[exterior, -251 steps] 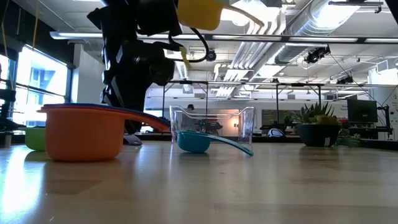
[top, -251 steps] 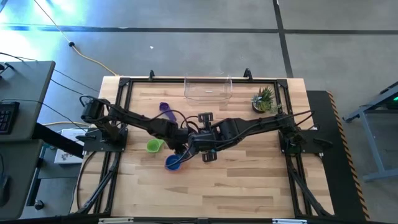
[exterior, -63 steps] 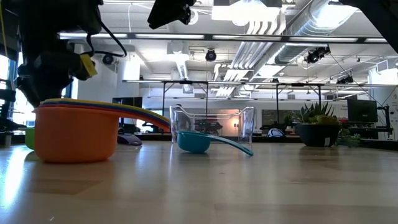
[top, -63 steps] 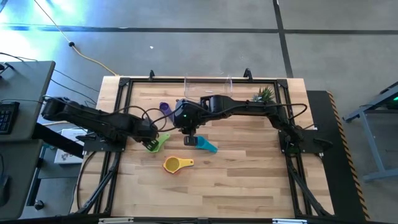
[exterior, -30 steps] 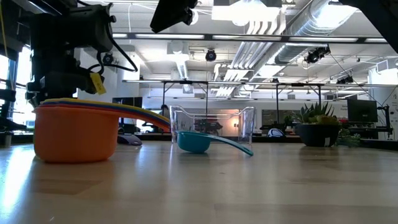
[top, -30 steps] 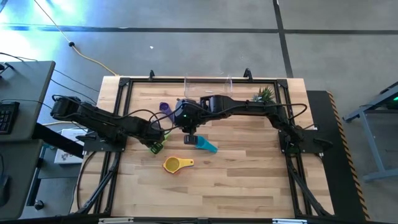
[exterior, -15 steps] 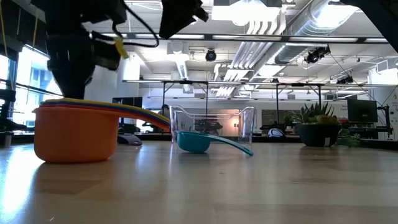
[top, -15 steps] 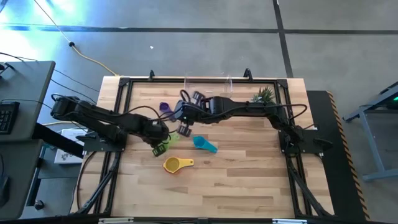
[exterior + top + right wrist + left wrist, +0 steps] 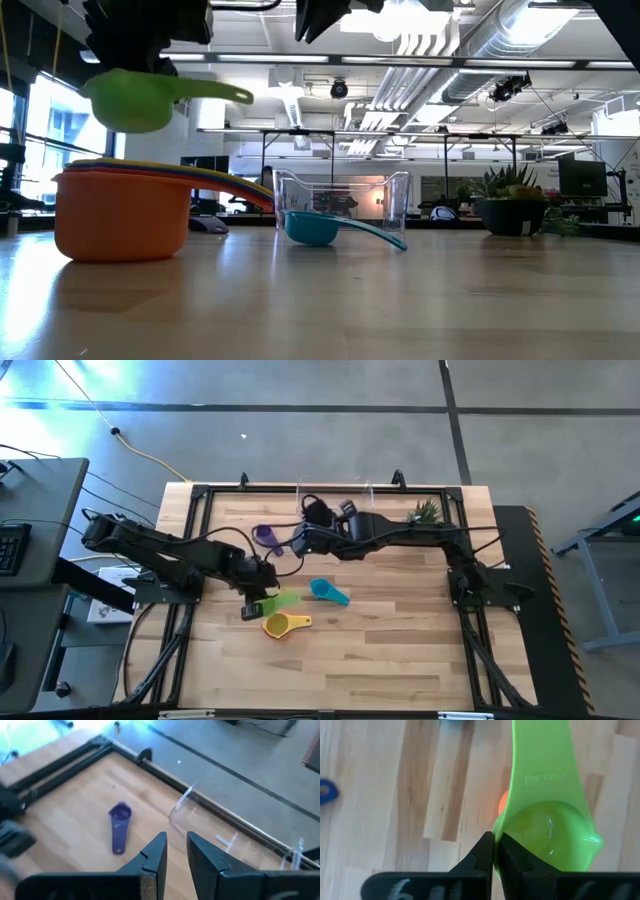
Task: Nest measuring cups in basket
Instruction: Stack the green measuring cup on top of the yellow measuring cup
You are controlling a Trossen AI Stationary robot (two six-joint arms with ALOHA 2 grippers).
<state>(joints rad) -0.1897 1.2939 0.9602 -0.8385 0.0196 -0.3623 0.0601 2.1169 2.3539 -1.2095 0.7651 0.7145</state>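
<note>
While the left gripper (image 9: 494, 851) clamps the green cup's (image 9: 280, 601) rim above the stack (image 9: 125, 212), the right gripper (image 9: 176, 851) hangs slightly apart near the basket (image 9: 335, 492).

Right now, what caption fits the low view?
Left gripper lifts green measuring cup above the orange-bottomed stack.

Green cup (image 9: 283, 601), lime, w/ raised lettering on handle. Teal cup (image 9: 328, 593). Purple cup (image 9: 268, 538). Stack (image 9: 125, 212): orange outside, yellow top, blue and red rims. Basket (image 9: 341, 202) clear. Desk (image 9: 400, 650) pale wood strips. Grippers black: left gripper (image 9: 494, 851), right gripper (image 9: 176, 852).
</note>
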